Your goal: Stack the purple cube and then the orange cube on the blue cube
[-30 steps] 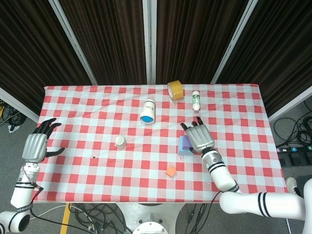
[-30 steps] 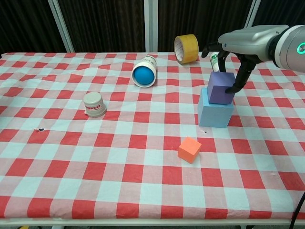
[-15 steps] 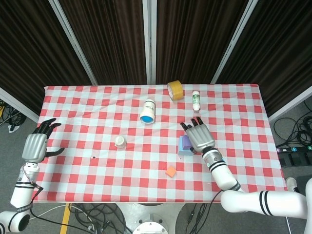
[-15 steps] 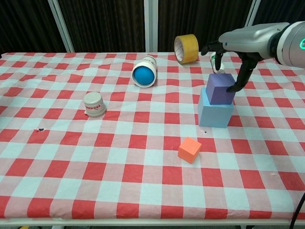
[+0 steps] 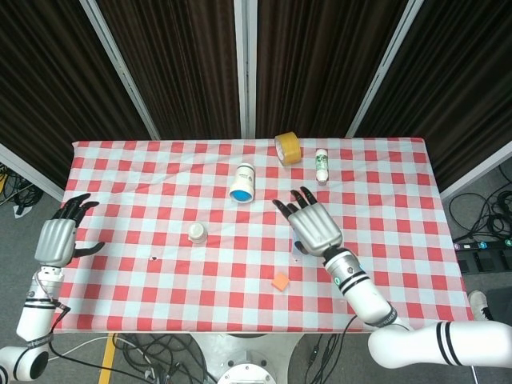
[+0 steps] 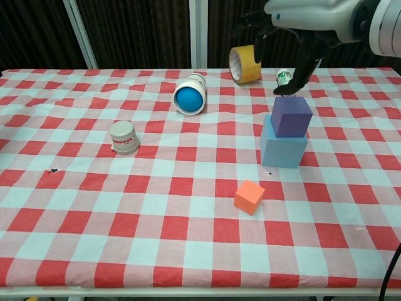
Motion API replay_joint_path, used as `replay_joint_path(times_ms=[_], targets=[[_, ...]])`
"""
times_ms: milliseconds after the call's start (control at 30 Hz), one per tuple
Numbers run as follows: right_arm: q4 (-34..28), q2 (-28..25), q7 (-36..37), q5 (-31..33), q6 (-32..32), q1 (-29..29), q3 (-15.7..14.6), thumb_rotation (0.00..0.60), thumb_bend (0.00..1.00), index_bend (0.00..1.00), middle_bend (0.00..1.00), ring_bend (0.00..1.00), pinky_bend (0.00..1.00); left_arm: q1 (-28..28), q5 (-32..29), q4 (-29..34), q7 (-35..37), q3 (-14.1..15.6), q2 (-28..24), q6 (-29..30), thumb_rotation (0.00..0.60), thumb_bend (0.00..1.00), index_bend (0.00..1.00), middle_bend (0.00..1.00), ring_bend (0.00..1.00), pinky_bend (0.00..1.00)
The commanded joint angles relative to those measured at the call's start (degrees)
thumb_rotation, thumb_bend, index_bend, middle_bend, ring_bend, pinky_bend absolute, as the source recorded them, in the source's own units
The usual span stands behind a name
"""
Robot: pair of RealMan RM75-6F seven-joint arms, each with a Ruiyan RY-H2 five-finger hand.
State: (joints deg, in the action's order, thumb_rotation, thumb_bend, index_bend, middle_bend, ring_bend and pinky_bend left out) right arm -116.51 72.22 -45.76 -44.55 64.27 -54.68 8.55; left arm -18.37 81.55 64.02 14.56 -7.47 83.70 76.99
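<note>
In the chest view the purple cube (image 6: 291,116) sits on top of the blue cube (image 6: 283,147), slightly turned. The orange cube (image 6: 249,197) lies on the cloth in front of them, also seen as the orange cube (image 5: 280,281) in the head view. My right hand (image 6: 294,22) hovers above the stack, fingers spread, holding nothing; from the head camera my right hand (image 5: 311,226) hides both stacked cubes. My left hand (image 5: 58,238) hangs open off the table's left edge.
A white jar with a blue end (image 6: 189,94) lies on its side at mid-table. A small white cup (image 6: 124,137) stands to the left. A yellow tape roll (image 6: 244,64) and a small bottle (image 6: 286,78) stand near the back.
My right hand let go of the purple cube and rose up and to the left, away from the stack. The purple cube stays on the blue one. The left hand has not moved.
</note>
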Motion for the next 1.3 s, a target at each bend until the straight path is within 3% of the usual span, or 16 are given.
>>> replay_joint_path(times_ms=[33, 200, 400, 633, 1300], targets=[[-4.80, -1.59, -0.13, -13.54, 1.29, 1.72, -3.38, 0.600, 0.13, 0.09, 0.31, 0.05, 0.00, -0.04, 0.03, 0.02, -0.09, -0.01, 0.00, -0.01, 0.600, 0.11, 0.28, 0.24, 0.16, 0.29], [-3.55, -1.60, -1.58, -18.22, -4.96, 0.97, -8.19, 0.600, 0.12, 0.10, 0.31, 0.05, 0.00, -0.05, 0.14, 0.08, -0.31, 0.05, 0.04, 0.06, 0.600, 0.11, 0.28, 0.24, 0.16, 0.29], [4.21, -1.83, 2.11, -26.76, -16.29, -2.22, -11.25, 0.600, 0.12, 0.10, 0.31, 0.05, 0.00, 0.00, -0.07, -0.04, -0.28, -0.06, 0.03, 0.01, 0.600, 0.11, 0.28, 0.24, 0.16, 0.29], [9.71, -0.23, 8.10, -28.79, -21.96, -2.91, -12.13, 0.600, 0.12, 0.10, 0.32, 0.05, 0.00, 0.04, -0.25, -0.25, -0.15, -0.07, 0.07, -0.20, 0.600, 0.11, 0.28, 0.24, 0.16, 0.29], [18.97, 6.03, 16.27, -31.54, -26.72, -2.66, -12.17, 0.600, 0.12, 0.10, 0.33, 0.05, 0.00, 0.09, -0.43, -1.57, 0.20, 0.07, 0.58, -0.69, 0.600, 0.11, 0.28, 0.24, 0.16, 0.29]])
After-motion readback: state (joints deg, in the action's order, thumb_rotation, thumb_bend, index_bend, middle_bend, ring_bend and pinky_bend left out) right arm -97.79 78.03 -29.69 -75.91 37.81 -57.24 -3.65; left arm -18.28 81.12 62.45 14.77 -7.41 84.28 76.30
